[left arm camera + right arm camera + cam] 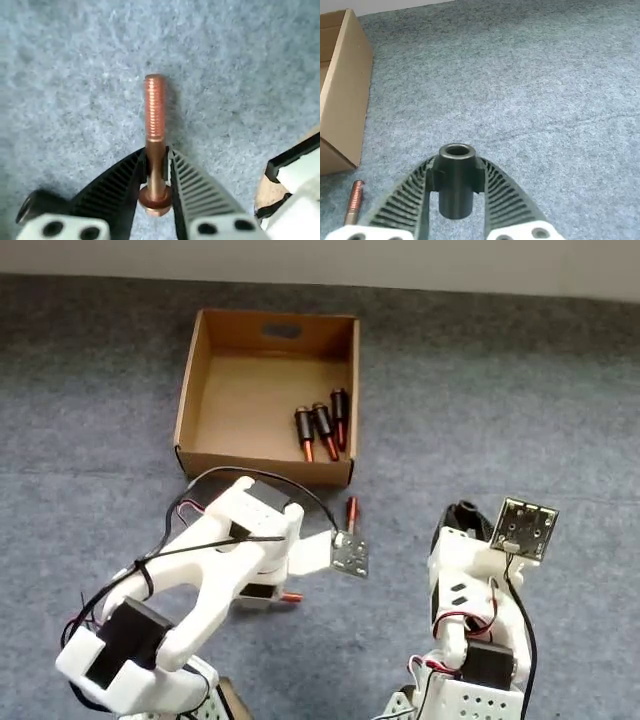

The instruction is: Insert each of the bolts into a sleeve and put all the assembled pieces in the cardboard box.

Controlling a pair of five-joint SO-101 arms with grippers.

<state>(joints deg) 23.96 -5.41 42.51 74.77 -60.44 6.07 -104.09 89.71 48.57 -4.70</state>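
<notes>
Three assembled pieces (322, 428) lie in the box (205, 390); left end effector (157, 162) opens around a bolt (155, 110), right end effector (456, 167) clamps a sleeve (455, 197), not yet joined.

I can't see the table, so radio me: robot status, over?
Left gripper opening around bolt. Right gripper shut on sleeve, not yet joined. Three assembled pieces in cardboard box. Nothing seen blocking.
</notes>
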